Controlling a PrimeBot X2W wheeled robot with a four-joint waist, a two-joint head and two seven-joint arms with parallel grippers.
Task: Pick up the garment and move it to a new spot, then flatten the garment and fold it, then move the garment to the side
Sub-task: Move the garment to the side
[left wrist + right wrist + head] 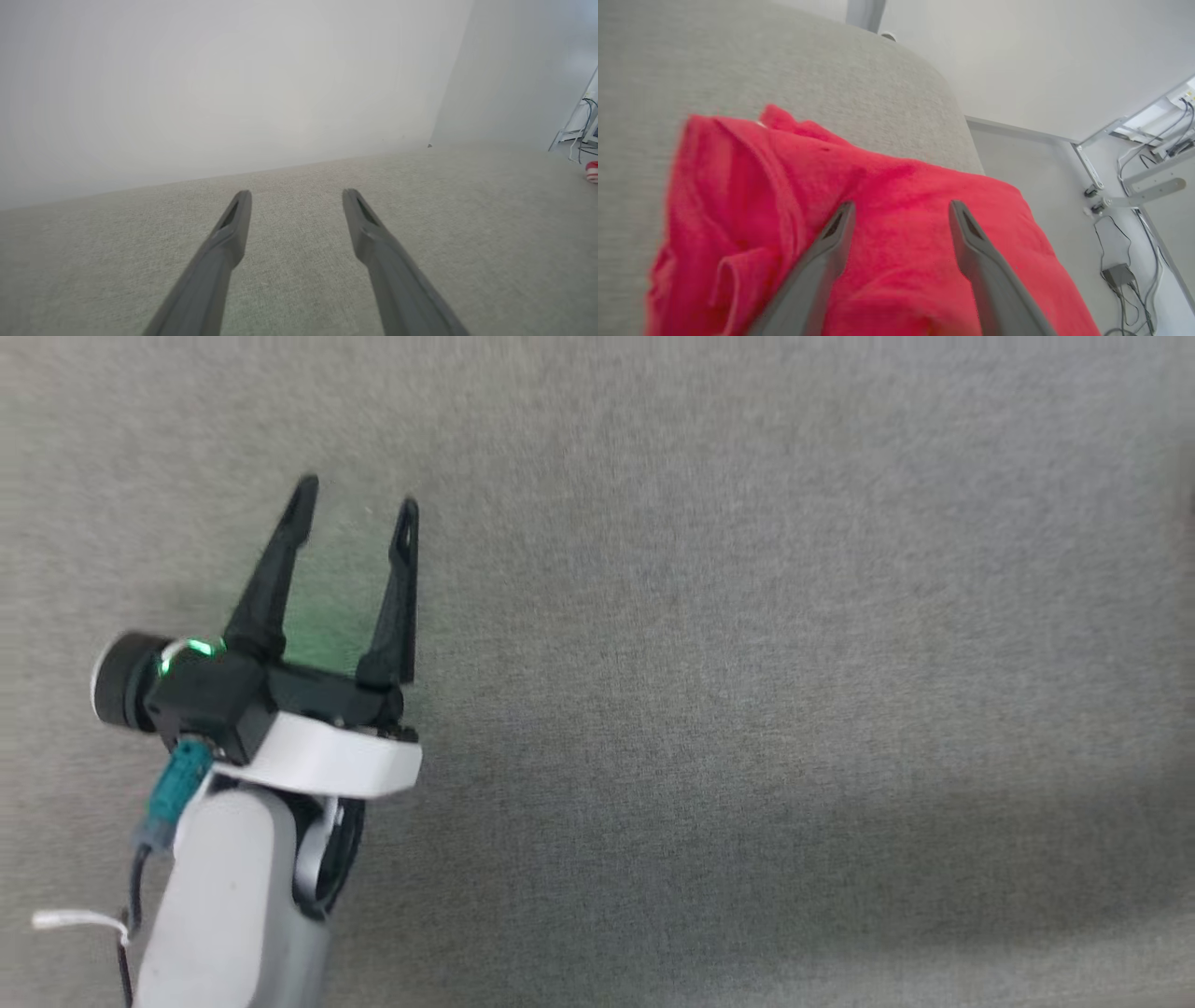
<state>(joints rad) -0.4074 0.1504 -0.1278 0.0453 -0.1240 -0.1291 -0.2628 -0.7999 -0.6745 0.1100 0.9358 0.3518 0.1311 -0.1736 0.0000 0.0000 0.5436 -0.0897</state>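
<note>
Right claw (901,204) wide and empty, just over the garment (738,186), which lies bunched at a corner of the grey fabric surface (784,56). Left claw (357,497) wide, over bare fabric. Probably the move-to-side step; next, lift the right claw clear without snagging cloth.

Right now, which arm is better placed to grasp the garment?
Right, I'd judge. The right claw, open, sits close over the red garment; the left claw, also open, hovers over bare grey surface away from it.
</note>
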